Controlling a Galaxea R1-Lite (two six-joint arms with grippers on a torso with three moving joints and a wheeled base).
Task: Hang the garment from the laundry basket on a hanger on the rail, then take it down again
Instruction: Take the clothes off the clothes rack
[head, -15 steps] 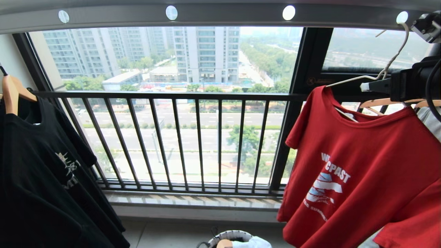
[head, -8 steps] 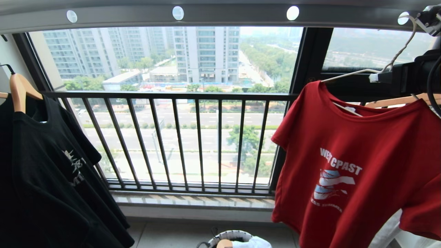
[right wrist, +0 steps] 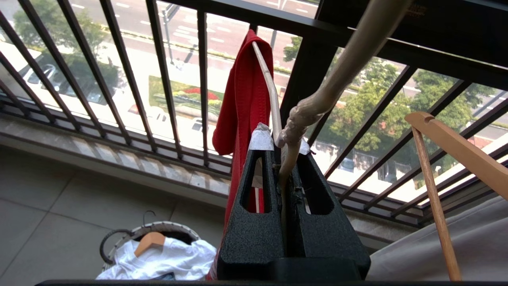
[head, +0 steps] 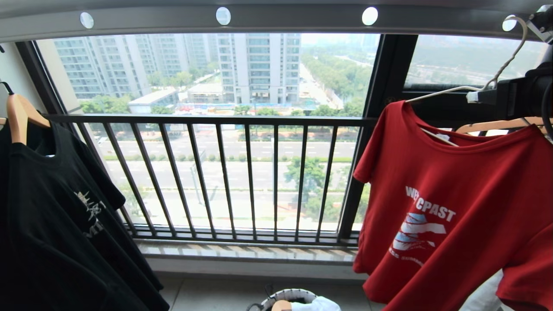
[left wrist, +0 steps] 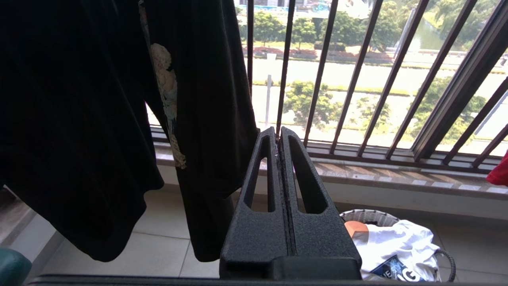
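Overhead, the grey rail (head: pixel 276 19) runs across the 12 o'clock edge of the head view, its round holes in a row, and the white wire hanger (head: pixel 449 88) has its hook curled at the hole near 2 o'clock, which is why the red T-shirt (head: pixel 458 207) hangs free of the floor on the 3 o'clock side. The shirt's long axis runs from the collar at about 2 o'clock down to the hem near 5 o'clock, tilted rather than plumb, with the printed chest turned toward the camera and one of the two visible sleeves pointing toward 9 o'clock. The hanger's shoulder bar slants from the shirt's collar up toward 2 o'clock, where the right gripper (right wrist: pixel 286 157) has it pinched just below the twisted neck, jaws pressed onto the wire; that hold seems meant either to settle the hook on the rail or to lift it off again, and which of the two cannot be told. At 9 o'clock a black T-shirt (head: pixel 60 224) hangs from a wooden hanger (head: pixel 19 116), well apart from the red one, with the dark window railing (head: pixel 242 172) between them. At 6 o'clock, on the floor, sits the white basket (head: pixel 287 298), a white garment (left wrist: pixel 393 248) lying in it. The left gripper (left wrist: pixel 279 137) is idle low by the black shirt, its jaws pressed together on nothing.
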